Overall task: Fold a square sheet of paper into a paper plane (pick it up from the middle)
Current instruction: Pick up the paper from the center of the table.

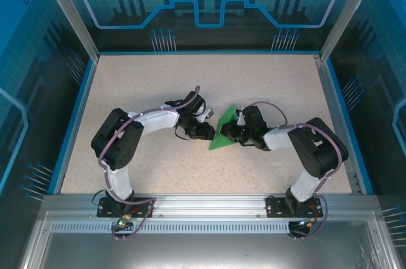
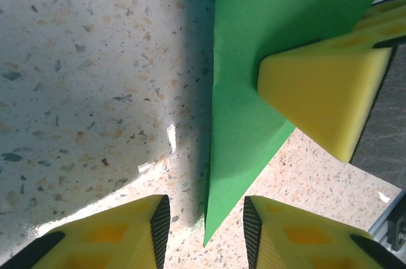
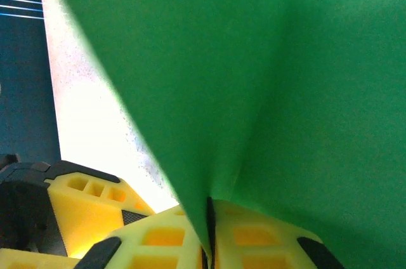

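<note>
On the speckled surface [image 1: 273,91] the folded green paper [image 1: 223,132] makes a long triangle between the two arms. The right fingers [image 3: 222,238] are clenched on a fold of it. The left fingers [image 2: 136,234] stand released, with the paper's narrow tip pointing lengthwise into their gap and touching neither.

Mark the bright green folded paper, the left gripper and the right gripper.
bright green folded paper [image 1: 221,134], top external view, middle of its face.
left gripper [image 2: 206,221], left wrist view, gap between its yellow fingertips.
right gripper [image 3: 208,228], right wrist view, where its yellow fingertips pinch the paper.
</note>
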### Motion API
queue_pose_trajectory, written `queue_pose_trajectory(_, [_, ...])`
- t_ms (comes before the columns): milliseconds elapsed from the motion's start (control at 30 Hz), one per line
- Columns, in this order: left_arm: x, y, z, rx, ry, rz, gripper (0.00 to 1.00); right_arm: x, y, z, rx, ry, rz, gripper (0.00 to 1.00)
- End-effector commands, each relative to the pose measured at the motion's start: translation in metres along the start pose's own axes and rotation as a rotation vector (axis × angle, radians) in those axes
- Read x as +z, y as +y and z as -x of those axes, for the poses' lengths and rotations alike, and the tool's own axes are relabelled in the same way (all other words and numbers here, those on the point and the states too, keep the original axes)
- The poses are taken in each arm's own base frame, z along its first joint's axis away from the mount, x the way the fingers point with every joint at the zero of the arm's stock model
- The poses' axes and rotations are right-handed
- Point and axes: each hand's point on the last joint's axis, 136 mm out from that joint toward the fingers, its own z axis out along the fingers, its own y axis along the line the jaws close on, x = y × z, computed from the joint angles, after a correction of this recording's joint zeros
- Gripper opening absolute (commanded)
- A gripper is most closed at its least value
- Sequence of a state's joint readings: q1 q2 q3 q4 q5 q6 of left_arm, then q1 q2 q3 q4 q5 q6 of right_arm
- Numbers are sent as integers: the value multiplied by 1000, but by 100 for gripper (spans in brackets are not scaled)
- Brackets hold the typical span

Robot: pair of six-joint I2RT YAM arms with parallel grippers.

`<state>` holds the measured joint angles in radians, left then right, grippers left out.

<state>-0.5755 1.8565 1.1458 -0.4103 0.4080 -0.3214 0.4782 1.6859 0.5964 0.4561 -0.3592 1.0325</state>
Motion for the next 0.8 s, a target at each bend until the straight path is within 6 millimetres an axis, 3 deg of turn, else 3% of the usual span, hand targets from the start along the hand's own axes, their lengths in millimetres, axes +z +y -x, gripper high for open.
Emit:
queue_pose_trajectory(0, [-18, -9, 3, -38, -28, -55, 39, -9, 17, 3, -45, -22, 13, 8])
queue_pose_trajectory(300, [-66, -26, 26, -134, -152, -266, 44, -38, 59, 13, -109, -63, 100, 5])
queue_pose_trajectory(467, [-95, -33, 38, -212, -230, -385, 53, -57, 89, 21, -143, -96, 178, 4])
queue_pose_trajectory(767, [-126, -51, 33, -352, -319, -539, 69, -78, 128, 38, -163, -152, 296, 3])
